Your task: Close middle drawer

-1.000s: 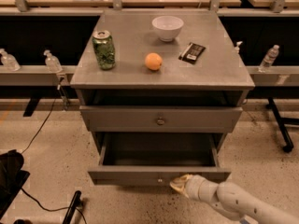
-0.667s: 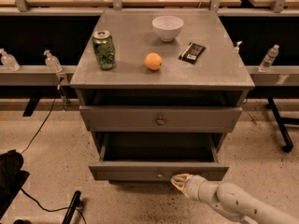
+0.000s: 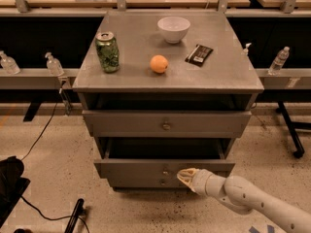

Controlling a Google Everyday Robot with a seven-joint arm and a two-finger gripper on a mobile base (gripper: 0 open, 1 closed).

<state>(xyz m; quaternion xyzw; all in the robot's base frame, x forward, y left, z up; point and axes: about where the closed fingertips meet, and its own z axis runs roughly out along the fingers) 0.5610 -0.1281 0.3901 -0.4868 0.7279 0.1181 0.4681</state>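
The middle drawer [image 3: 136,168] of the grey cabinet [image 3: 146,89] is partly pulled out. Its low flat front stands forward of the cabinet and the dark box shows behind it. A small round knob [image 3: 165,172] sits at the centre of the front. My gripper [image 3: 186,176] comes in from the lower right on a white arm [image 3: 252,200]. It is shut, holds nothing, and its tip presses on the drawer front just right of the knob. The taller top drawer [image 3: 121,124] above is nearly shut. Only a strip of the lowest drawer [image 3: 141,182] shows below.
On the cabinet top stand a green can [image 3: 108,52], an orange [image 3: 159,63], a white bowl [image 3: 173,29] and a dark snack bar [image 3: 199,54]. Plastic bottles [image 3: 53,64] line the rails on both sides. A black bag [image 3: 9,186] and cable lie on the floor at left.
The middle drawer has slid back into the cabinet, so less of its box shows. My gripper has moved forward with it, staying against the front.
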